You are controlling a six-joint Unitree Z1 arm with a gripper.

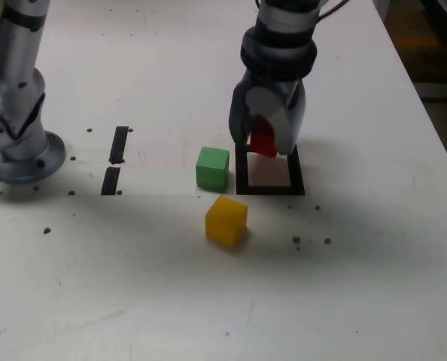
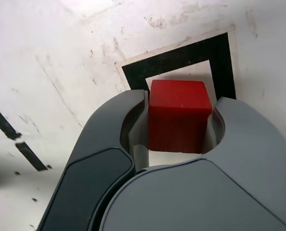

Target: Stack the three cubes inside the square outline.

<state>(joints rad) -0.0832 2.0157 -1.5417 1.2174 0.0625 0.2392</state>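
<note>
I have the claw (image 1: 268,143) closed on the red cube (image 1: 264,141), one finger against each side in the wrist view, and it hangs over the square outline (image 1: 269,189), with the white middle right below the cube in the exterior view. My read is that the cube can go straight down from here. On the table (image 1: 359,286) the green cube (image 1: 212,167) sits just outside the outline at nine o'clock, the yellow cube (image 1: 226,219) near seven o'clock, both untouched.
</note>
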